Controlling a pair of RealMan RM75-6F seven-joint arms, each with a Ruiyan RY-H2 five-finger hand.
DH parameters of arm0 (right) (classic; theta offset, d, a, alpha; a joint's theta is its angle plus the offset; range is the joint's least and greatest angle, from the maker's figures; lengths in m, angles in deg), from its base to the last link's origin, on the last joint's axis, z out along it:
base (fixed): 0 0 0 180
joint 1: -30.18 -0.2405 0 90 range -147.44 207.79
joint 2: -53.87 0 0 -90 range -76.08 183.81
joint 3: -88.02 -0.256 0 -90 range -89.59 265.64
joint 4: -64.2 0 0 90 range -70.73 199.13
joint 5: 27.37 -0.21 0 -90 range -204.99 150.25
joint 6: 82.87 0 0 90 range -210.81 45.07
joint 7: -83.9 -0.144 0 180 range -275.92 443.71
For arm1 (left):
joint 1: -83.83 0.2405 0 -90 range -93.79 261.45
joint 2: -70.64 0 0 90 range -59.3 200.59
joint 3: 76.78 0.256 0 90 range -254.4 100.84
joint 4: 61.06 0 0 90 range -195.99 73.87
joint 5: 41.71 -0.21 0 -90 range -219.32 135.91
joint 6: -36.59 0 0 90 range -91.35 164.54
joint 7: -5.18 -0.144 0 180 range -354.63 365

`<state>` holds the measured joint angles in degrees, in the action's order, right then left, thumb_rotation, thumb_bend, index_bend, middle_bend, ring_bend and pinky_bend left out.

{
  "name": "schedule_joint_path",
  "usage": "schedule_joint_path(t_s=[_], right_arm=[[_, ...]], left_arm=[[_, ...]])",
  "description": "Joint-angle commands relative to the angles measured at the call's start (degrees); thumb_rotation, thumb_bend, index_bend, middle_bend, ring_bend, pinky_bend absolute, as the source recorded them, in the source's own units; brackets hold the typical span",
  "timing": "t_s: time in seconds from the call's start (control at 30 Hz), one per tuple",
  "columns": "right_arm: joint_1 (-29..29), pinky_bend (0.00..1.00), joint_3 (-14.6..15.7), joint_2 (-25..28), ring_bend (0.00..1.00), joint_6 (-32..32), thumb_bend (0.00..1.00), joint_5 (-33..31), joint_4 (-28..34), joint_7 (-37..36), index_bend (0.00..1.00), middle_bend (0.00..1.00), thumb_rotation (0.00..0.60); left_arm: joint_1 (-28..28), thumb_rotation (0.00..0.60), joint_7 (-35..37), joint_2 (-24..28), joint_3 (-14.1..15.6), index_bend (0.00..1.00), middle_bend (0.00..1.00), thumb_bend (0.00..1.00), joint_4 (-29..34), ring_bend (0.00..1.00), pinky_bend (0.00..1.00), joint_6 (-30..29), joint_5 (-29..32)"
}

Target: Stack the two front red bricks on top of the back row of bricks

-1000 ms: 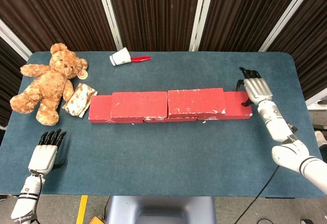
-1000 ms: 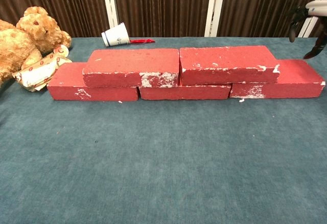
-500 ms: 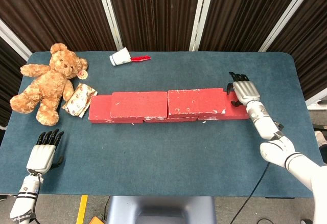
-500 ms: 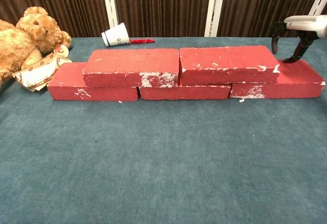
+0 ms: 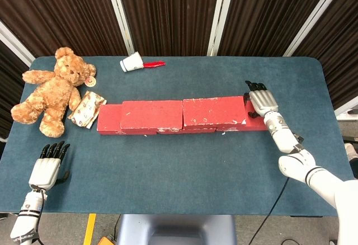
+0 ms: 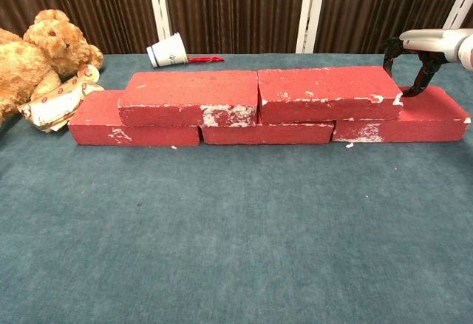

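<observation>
Three red bricks lie end to end across the table, with the bottom right brick partly bare. Two more red bricks rest on top: the upper left brick and the upper right brick. My right hand hovers over the bottom right brick, holding nothing. Its dark fingertips hang down and touch the right end of the upper right brick. My left hand stays low at the front left, fingers stretched apart, far from the bricks and out of the chest view.
A teddy bear sits at the back left beside a patterned snack packet, which touches the left end of the brick row. A tipped paper cup and a small red object lie at the back of the blue table.
My right hand has moved left from the table's right side to the end of the upper right brick. The two upper bricks have slid slightly left. The left hand has barely moved.
</observation>
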<state>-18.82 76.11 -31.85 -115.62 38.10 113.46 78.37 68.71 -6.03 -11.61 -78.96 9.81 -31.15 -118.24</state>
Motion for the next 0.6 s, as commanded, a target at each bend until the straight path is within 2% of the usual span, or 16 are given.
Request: schedule_joint_path(t_s=[0.03,0.43,0.57,0.6], right_arm=[[0.05,0.07,-0.30,0.01,0.00,-0.07,0.37,-0.48,0.42,0.30,0.59,0.04,0.600],[0.36,0.07,-0.40,0.59,0.00,-0.74,0.37,-1.80,2.38,3.12,0.58,0.04,0.600],[1.61,0.07,-0.64,2.32,0.00,-2.45,0.37,-3.17,4.97,4.62,0.48,0.04,0.600],[2.59,0.07,-0.81,3.54,0.00,-4.17,0.37,-3.25,7.10,4.73,0.40,0.04,0.600]], left_arm=[[-0.06,0.600,0.15,0.11,-0.02,0.00,0.00,0.35,0.04,0.00,0.00,0.24,0.16],[-0.08,0.600,0.27,0.24,0.02,0.00,0.00,0.35,0.28,0.00,0.00,0.07,0.02],[0.01,0.600,0.36,0.41,0.01,0.00,0.00,0.35,0.52,0.00,0.00,-0.23,-0.07],[0.05,0.600,0.41,0.51,0.00,0.00,0.00,0.35,0.65,0.00,0.00,-0.47,-0.20]])
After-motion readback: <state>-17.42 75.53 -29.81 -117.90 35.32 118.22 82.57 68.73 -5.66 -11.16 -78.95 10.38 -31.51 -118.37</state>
